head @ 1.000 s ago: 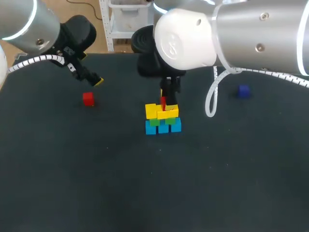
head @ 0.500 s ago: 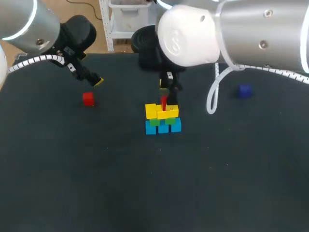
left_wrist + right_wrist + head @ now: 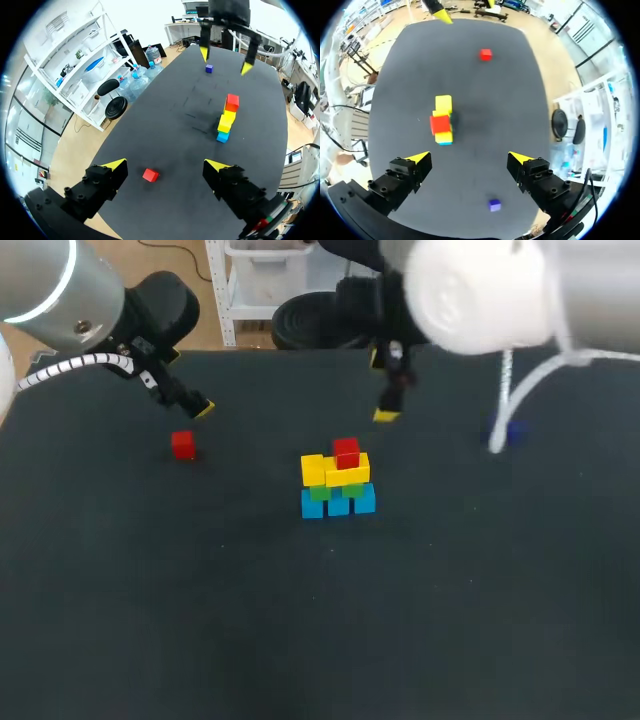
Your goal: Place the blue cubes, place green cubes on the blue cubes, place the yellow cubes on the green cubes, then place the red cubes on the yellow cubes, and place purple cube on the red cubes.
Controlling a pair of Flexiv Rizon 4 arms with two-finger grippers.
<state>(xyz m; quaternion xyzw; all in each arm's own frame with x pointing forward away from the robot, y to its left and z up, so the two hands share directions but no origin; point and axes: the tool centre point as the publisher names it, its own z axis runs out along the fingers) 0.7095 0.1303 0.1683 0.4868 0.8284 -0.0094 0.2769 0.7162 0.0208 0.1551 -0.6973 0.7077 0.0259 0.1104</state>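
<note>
Red cube sat on top of the yellow cubes. Your right gripper hung apart from it, fingers spread, holding nothing. Your left gripper was likewise spread, second red cube near it.

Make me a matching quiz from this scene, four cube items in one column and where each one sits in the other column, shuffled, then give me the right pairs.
Column one:
1. loose red cube
2. purple cube
3. stacked red cube
4. blue cubes

Column two:
A. lowest layer, under the green cubes
B. alone, just ahead of the left gripper
C. on top of the yellow cubes
D. alone, close to the right gripper

Pairs: 1-B, 2-D, 3-C, 4-A.
</note>
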